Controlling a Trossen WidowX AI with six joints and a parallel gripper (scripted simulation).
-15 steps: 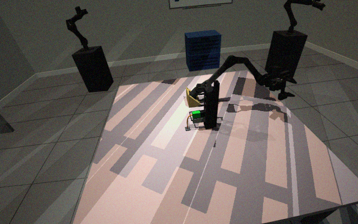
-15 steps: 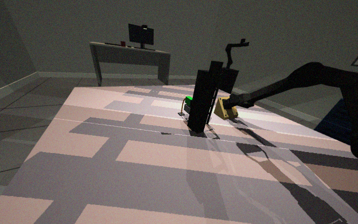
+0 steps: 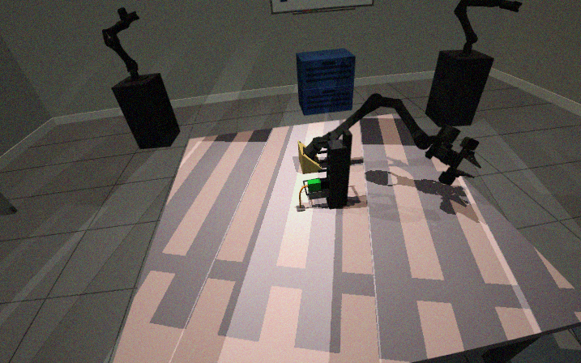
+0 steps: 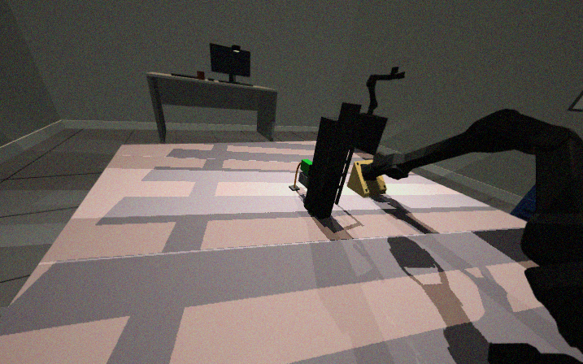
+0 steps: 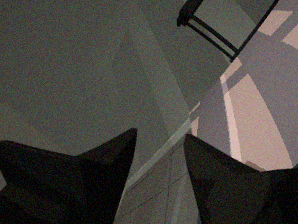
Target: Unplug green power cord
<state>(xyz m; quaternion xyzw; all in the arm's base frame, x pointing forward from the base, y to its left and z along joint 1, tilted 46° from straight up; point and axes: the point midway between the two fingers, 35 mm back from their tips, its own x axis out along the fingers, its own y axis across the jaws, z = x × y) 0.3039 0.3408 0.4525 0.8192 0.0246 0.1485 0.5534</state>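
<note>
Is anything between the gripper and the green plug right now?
Yes. The tall black block stands between them. In the top view the green plug sits against its left side, while the gripper hangs off to its right, open and holding nothing.

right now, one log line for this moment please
fingers partly open, nothing between | arm out at table edge, clear of green plug | plug untouched beside black upright block

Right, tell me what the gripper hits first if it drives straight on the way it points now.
Nothing close. The gripper, jaws partly open and empty, points off the table toward the floor and the wall. The floor near the baseboard looks likely to come first, but depth is unclear.
</note>
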